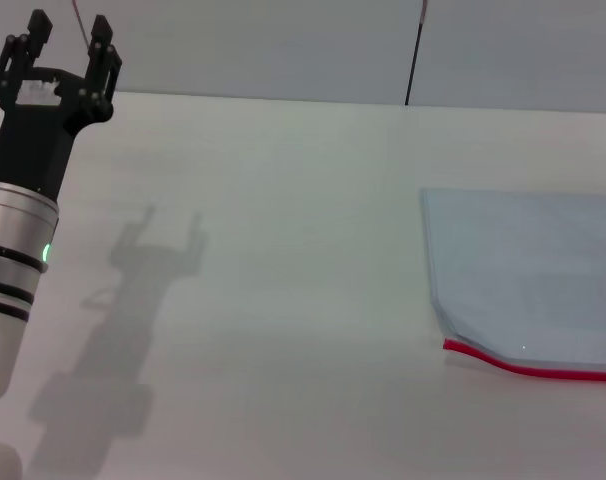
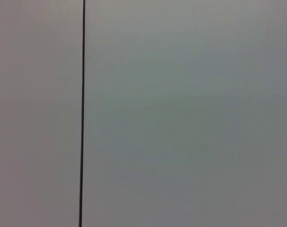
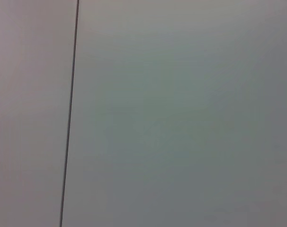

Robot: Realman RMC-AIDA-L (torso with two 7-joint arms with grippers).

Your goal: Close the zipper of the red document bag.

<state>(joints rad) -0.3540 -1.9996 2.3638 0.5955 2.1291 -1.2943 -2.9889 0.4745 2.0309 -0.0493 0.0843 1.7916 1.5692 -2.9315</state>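
Note:
The red document bag (image 1: 528,275), a flat pale-blue translucent pouch, lies on the white table at the right of the head view and runs off the right edge. Its zipper (image 1: 533,367) is a thin red strip along the near long edge. My left gripper (image 1: 70,32) is raised at the far left, pointing up, open with nothing between its fingers, far from the bag. My right gripper is out of view. Both wrist views show only a plain grey wall with a thin dark seam.
The white table (image 1: 283,300) stretches bare between my left arm and the bag. A grey wall stands behind the table's far edge, with a dark vertical seam (image 1: 414,55).

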